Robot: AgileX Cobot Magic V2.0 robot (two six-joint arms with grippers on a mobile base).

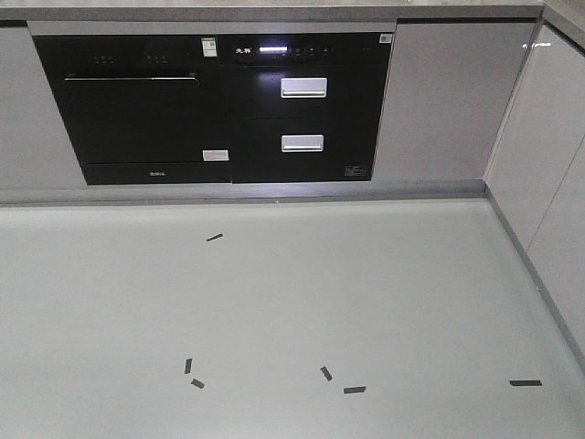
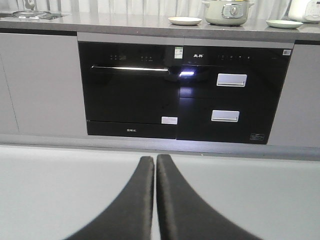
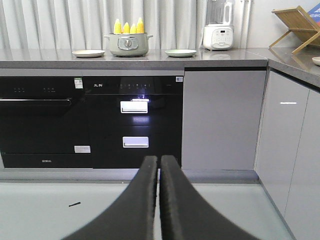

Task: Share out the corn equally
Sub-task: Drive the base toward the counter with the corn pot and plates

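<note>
Corn (image 3: pixel 128 26): standing upright in the pot (image 3: pixel 128 46) on the bench (image 3: pixel 225 55), between two plates (image 3: pixel 88 53). Left end effector (image 2: pixel 155 162) and right end effector (image 3: pixel 159 161): hanging low, well apart from it, fingers pressing together, gripping nothing.

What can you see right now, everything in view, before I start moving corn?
pot: one, pale green, on counter
corn: four tips showing, yellow, standing in pot
plates: two, pale, flanking pot
blender: one, white, counter right
wooden rack: one, tan, far-right counter
appliances: two, black, under counter
tape marks: six, black, floor
left gripper: black, shut, empty
right gripper: black, shut, empty
</note>
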